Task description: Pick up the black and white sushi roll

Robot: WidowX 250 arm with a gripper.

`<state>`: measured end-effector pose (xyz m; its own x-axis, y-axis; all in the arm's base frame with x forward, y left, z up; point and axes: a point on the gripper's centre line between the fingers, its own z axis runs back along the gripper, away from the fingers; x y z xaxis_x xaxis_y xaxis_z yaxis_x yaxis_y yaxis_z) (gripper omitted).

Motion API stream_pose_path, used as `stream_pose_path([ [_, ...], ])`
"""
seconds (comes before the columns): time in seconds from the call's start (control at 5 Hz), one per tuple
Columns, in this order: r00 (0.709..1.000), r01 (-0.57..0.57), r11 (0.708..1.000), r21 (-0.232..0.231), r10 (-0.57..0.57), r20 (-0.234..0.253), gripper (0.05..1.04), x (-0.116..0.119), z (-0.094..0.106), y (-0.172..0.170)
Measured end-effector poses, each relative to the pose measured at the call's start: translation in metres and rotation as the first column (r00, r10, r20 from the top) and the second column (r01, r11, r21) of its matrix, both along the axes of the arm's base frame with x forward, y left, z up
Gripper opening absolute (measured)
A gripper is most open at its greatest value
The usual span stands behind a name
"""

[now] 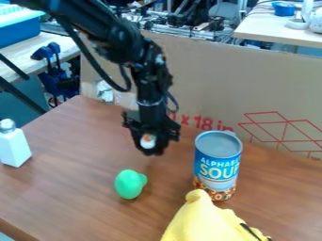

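- The black gripper (pixel 151 151) hangs over the back-middle part of the wooden tabletop (pixel 82 155), pointing down, with its fingers closed around a small white object (pixel 148 140)
- That small white object sits between the fingers, an orange patch facing the camera; its visible part looks rounded and slightly taller than wide, but the fingers hide its sides, so its full long axis cannot be told
- A green bulb-shaped toy (pixel 129 184) lies nearer the camera than the gripper and slightly to the picture's left; its broad body is round, and a smaller bump points right
- A soup can (pixel 218 164) stands upright to the right of the gripper, apart from it, its axis vertical
- A yellow plush toy (pixel 204 219) reaches in from the bottom edge, its narrow tip pointing up beside the can's base
- A white salt shaker (pixel 14 145) stands at the left edge, metal cap up
- Brown wood stretches between shaker and green toy, and another strip separates that toy from the can; a cardboard panel (pixel 207 80) walls off the back
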<state>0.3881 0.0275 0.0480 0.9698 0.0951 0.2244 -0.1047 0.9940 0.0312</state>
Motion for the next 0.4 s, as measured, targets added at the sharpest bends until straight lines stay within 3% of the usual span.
stream_pose_path([
  [0.2,0.998,-0.048,0.998,-0.045,0.046,-0.03,0.592,-0.0021,-0.0148,0.0023],
  [0.4,0.996,-0.082,0.992,-0.091,0.08,-0.029,0.665,0.0027,-0.0178,0.0071],
])
